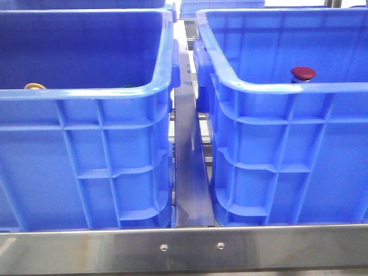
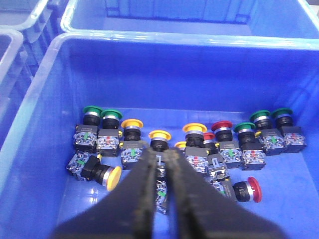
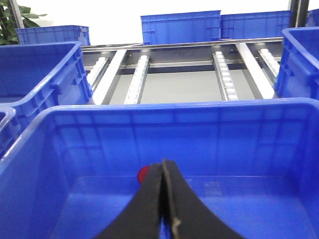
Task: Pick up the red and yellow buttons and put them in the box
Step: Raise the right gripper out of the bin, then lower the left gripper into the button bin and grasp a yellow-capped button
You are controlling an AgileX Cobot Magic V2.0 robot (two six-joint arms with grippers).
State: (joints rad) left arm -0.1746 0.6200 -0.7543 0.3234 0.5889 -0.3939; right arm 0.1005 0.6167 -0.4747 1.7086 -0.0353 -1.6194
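Left pincer [image 2: 163, 164]: fingers nearly together, empty, above the yellow-capped mushroom push buttons [image 2: 159, 135] at frame centre. Right pincer [image 3: 163, 191]: pressed together, empty. One dark red domed button [image 1: 303, 73] lies in the right-hand deep blue ribbed plastic crate [image 1: 287, 89]. Most remain unmoved.

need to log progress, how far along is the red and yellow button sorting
Early on. One red button already sits in the right box, the only one visible there. Nothing is in hand: the left gripper hangs nearly closed and empty over the left crate, and the right gripper is shut on nothing. Several yellow buttons and red ones remain among green buttons.
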